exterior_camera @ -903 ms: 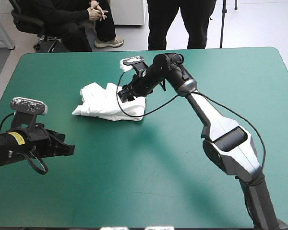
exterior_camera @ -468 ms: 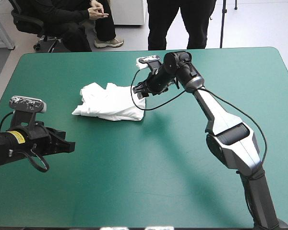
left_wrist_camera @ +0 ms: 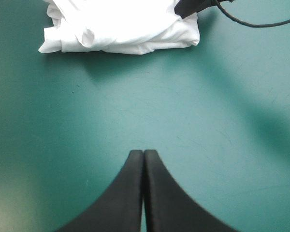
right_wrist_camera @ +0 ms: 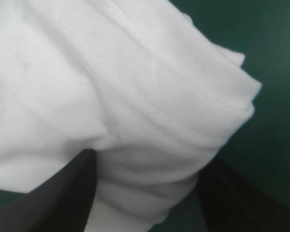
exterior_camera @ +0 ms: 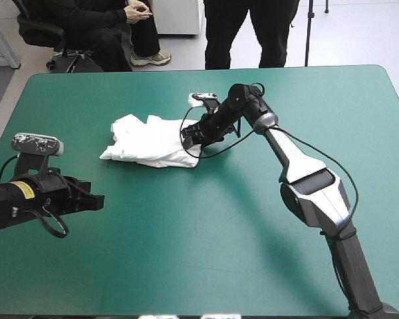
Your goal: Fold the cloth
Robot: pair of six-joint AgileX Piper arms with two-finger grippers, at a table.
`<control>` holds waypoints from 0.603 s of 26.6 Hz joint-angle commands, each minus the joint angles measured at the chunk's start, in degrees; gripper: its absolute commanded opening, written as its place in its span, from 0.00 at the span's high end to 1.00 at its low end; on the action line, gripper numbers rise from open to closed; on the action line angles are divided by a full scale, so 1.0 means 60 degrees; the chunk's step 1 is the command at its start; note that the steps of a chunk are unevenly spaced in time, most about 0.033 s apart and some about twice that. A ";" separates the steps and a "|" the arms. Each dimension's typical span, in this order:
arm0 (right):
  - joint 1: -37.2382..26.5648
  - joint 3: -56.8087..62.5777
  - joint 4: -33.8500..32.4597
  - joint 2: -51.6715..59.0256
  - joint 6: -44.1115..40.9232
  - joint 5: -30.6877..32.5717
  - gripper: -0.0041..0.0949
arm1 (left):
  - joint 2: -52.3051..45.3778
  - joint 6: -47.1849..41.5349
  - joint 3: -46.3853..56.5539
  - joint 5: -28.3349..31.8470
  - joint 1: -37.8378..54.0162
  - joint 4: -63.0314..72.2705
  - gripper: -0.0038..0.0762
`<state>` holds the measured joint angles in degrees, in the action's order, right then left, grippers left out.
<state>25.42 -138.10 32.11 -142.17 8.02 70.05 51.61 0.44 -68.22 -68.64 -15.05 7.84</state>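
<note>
The white T-shirt [exterior_camera: 149, 143] lies as a loosely folded, rumpled bundle on the teal-green worktop [exterior_camera: 253, 252], toward 10 o'clock from the worktop's centre in the high view, with its longer side running from 9 to 3 o'clock. The right end effector [exterior_camera: 189, 137] sits low at the bundle's 3 o'clock end, touching it or just above it. In the right wrist view its 2 black fingers [right_wrist_camera: 63, 193] stand spread wide, with a stitched hem and several stacked layers of white cloth between them, so nothing is pinched yet. The left end effector [exterior_camera: 96, 199] hovers near the worktop's 8 o'clock side, pressed together into 1 pointed arch and holding nothing; the bundle lies ahead of it and well apart. The step in hand looks like a grasp at the bundle's 3 o'clock end, either to make 1 more fold or to tidy the stack, though the frames do not settle which. The next move probably calls for closing the spread fingers on the upper layers alone rather than the whole stack. It would then call for lifting only enough to clear the cloth beneath and carrying that end toward 9 o'clock. Gripping too deep may drag the whole bundle across the cover.
</note>
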 commanded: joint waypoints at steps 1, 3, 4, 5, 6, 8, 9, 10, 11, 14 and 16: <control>-0.0021 -0.0281 0.0608 0.0678 0.0572 -0.0389 0.60 | -0.0026 -0.0074 -0.0213 0.0471 0.0006 0.0209 0.97; -0.0021 -0.0281 0.0608 0.0678 0.1112 -0.0612 0.82 | -0.0026 -0.0074 -0.0213 0.0471 0.0006 0.0209 0.97; -0.0021 -0.0281 0.0627 0.0678 0.1425 -0.0746 0.93 | -0.0026 -0.0074 -0.0213 0.0471 0.0006 0.0209 0.97; -0.0021 -0.0281 0.0647 0.0678 0.1684 -0.0890 0.97 | -0.0026 -0.0074 -0.0213 0.0471 0.0006 0.0209 0.97; -0.0021 -0.0281 0.0647 0.0678 0.1930 -0.1007 0.97 | -0.0026 -0.0074 -0.0213 0.0471 0.0006 0.0209 0.97; -0.0021 -0.0281 0.0647 0.0678 0.2355 -0.1055 0.98 | -0.0026 -0.0074 -0.0213 0.0471 0.0006 0.0209 0.97; -0.0021 -0.0281 0.0647 0.0678 0.2471 -0.1026 0.98 | -0.0026 -0.0125 -0.0213 0.0471 0.0006 0.0209 0.97; -0.0021 -0.0281 0.0610 0.0678 0.2576 -0.0962 0.98 | -0.0026 -0.0125 -0.0213 0.0471 0.0006 0.0209 0.97; -0.0021 -0.0281 0.0514 0.0678 0.2712 -0.0829 0.98 | -0.0026 -0.0125 -0.0213 0.0471 0.0006 0.0209 0.97; -0.0021 -0.0281 -0.0567 0.0678 0.2779 -0.0054 0.98 | -0.0026 -0.0125 -0.0213 0.0471 0.0006 0.0209 0.97; -0.0021 -0.0005 -0.1503 0.0822 0.2415 0.0158 0.98 | -0.0026 -0.0125 -0.0213 0.0471 0.0006 0.0248 0.97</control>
<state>25.54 -138.01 27.28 -142.36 23.09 69.02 51.61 0.38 -68.22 -68.64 -15.05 7.95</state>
